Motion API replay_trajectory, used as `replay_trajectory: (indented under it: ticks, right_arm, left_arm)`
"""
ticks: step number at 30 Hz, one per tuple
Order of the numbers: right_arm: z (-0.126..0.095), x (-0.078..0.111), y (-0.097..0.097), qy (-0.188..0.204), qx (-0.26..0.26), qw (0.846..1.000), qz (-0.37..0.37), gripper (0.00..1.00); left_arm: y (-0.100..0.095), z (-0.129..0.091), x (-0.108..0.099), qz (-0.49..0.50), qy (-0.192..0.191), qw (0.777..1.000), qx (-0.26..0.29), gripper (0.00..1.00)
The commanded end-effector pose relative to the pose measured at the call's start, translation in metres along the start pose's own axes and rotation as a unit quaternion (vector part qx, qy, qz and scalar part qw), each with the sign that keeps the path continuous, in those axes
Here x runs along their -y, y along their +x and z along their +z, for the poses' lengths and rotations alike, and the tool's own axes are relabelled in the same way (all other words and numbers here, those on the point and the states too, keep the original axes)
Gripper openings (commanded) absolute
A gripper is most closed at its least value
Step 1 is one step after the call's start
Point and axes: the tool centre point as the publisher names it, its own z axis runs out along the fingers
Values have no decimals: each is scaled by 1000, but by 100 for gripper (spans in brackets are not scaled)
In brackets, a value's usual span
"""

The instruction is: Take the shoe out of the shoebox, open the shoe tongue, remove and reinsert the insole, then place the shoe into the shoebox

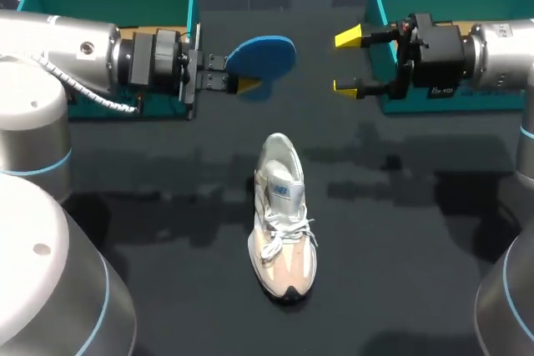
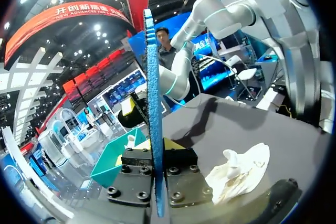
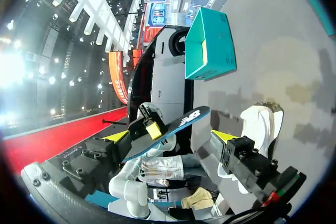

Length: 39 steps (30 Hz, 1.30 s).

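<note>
The white-and-beige lace-up sneaker (image 1: 282,231) is laid out on the black table (image 1: 417,273); its blue foam insole (image 1: 265,54) is clamped in the left gripper (image 1: 246,82). The right gripper (image 1: 348,62) is spread wide, empty. Reinsertion and boxing are judged not yet done.

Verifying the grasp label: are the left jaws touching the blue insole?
Touching. The left wrist view shows the insole edge-on, pinched between both left jaws from two sides.

looks like a trade show or expo hall: big curved red banner (image 2: 63,17) hanging overhead, rows of ceiling spotlights (image 3: 79,19), lit-up booths (image 2: 113,95) behind, robot demo set on a black table (image 1: 167,206).
</note>
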Motion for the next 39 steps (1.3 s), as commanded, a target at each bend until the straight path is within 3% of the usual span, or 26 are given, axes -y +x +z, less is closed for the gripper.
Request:
replay_trajectory:
  ticks: [1, 10, 19, 23, 29, 39]
  right_arm:
    - [0, 1, 0, 0, 2, 1000, 1, 100]
    - [0, 1, 0, 0, 2, 1000, 1, 100]
    - [0, 1, 0, 0, 2, 1000, 1, 100]
    - [0, 1, 0, 0, 2, 1000, 1, 100]
    - [0, 1, 0, 0, 2, 1000, 1, 100]
    - [0, 1, 0, 0, 2, 1000, 1, 100]
  left_arm:
    - [-7, 6, 9, -98, -53, 992, -64, 0]
    - [-14, 1, 24, -325, -65, 940, -74, 0]
    - [-11, 1, 23, -458, -65, 883, -74, 0]
    - [-12, 2, 20, -531, -44, 843, -65, 0]
    - [-19, 6, 18, -642, -6, 766, -36, 0]
    - [-22, 18, 3, -755, 6, 656, -11, 0]
